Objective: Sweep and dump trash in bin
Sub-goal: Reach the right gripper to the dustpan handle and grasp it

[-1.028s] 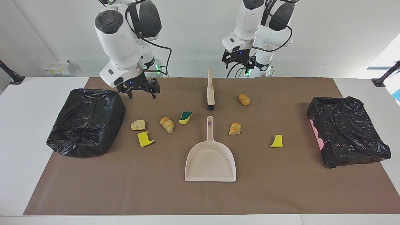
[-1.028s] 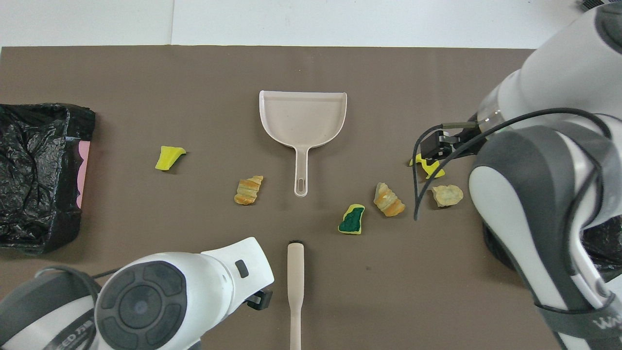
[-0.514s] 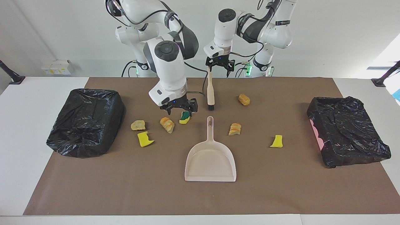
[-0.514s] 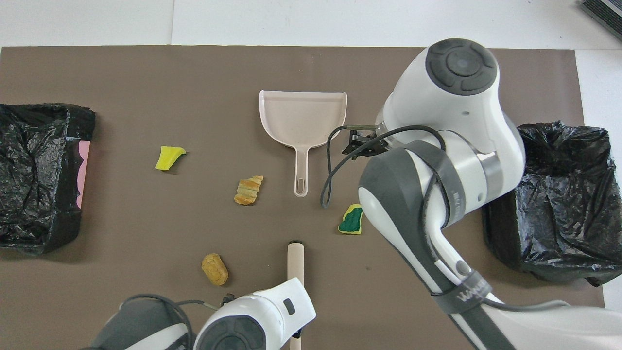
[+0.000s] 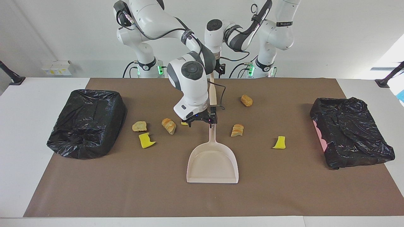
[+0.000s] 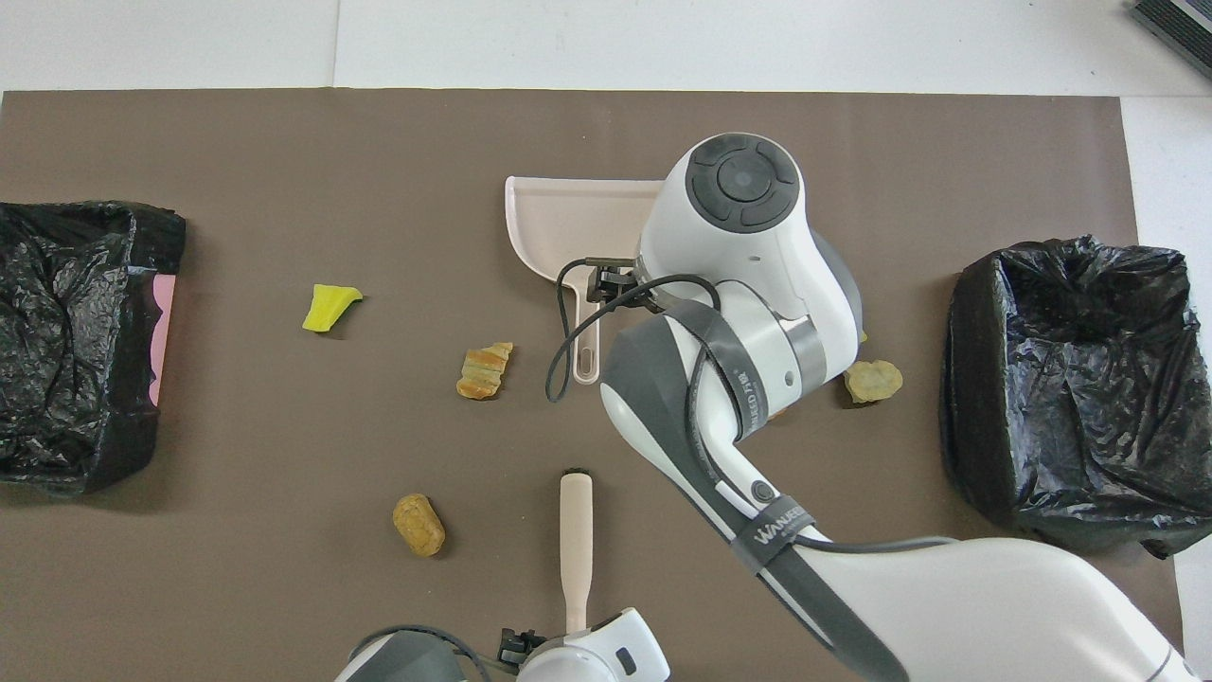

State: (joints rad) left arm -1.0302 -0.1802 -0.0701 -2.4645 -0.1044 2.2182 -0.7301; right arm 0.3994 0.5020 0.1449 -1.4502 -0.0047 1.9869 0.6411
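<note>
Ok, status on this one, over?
Right gripper over dustpan handle, left gripper at brush handle end. Trash scraps unswept on mat. Nothing blocking.

Dustpan (image 5: 212, 162) and brush (image 6: 576, 540) – between two bins (image 5: 86, 123).

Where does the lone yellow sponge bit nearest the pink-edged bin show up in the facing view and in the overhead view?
Facing view: the yellow sponge bit lies on the brown mat, between the dustpan and the pink-edged bin.
Overhead view: the same bit lies between the pink-edged bin and the dustpan.
Shared landmark: the pink-edged bin at the left arm's end of the table.
</note>
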